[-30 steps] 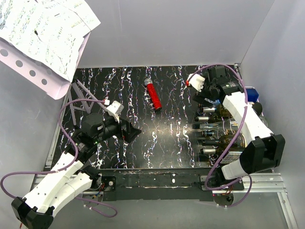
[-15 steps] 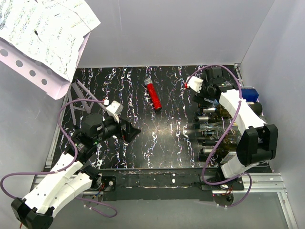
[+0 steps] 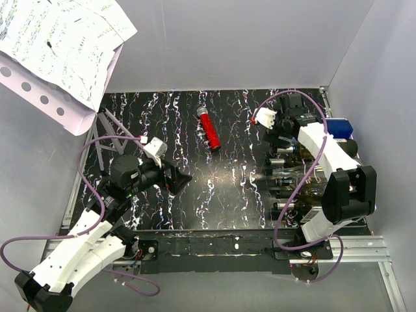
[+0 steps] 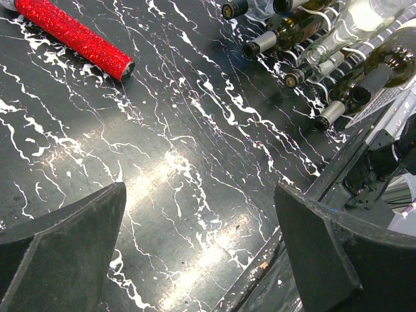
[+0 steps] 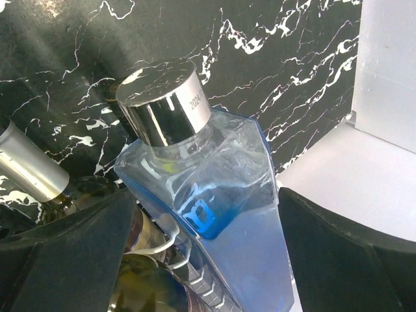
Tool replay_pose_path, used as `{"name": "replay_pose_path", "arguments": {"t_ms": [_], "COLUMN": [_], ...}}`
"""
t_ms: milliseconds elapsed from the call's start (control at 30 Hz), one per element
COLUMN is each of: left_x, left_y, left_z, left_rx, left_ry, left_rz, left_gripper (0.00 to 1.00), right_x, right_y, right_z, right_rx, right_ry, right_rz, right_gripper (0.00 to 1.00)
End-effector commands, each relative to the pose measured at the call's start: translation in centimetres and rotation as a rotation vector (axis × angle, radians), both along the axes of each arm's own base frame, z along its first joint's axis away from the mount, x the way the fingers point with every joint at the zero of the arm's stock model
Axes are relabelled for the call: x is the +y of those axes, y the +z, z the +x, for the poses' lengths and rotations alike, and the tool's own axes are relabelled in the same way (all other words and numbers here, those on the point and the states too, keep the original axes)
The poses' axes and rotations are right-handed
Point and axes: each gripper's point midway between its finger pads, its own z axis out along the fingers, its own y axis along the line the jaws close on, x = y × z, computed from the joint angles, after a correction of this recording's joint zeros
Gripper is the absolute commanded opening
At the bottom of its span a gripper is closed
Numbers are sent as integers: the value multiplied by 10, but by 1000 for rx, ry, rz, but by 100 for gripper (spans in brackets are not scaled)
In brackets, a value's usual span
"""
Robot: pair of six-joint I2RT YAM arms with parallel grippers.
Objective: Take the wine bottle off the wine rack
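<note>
Wine bottles lie in rack, counter's right side; right jaws spread wide over blue bottle, left jaws released above counter

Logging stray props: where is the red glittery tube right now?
In the top view the red glittery tube lies on the far middle of the black table, left of the racked wine bottles.
</note>
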Motion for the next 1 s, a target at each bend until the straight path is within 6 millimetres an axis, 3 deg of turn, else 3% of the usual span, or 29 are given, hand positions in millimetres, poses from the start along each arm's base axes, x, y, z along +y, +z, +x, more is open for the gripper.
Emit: {"name": "replay_pose_path", "arguments": {"t_ms": [0,533,833,967], "left_x": [0,1,2,2], "left_y": [8,8,11,11], "left_z": [0,0,-1,-1], "left_rx": [-38,-45,-54,-57], "left_ry": [-9,-6,-5,-5], "left_rz": [-10,-8,-11,-13], "left_gripper": [98,98,98,98], "right_x": [2,2,-1,3], "right_y": [1,-17,-17,-13], "right_z": [16,18,16,13], "right_rx": [-50,8,-2,-23], "right_ry": [29,23,-5,-23], "right_rz": [-6,-15,-19,-6], "right_gripper": [97,91,60,52]}}
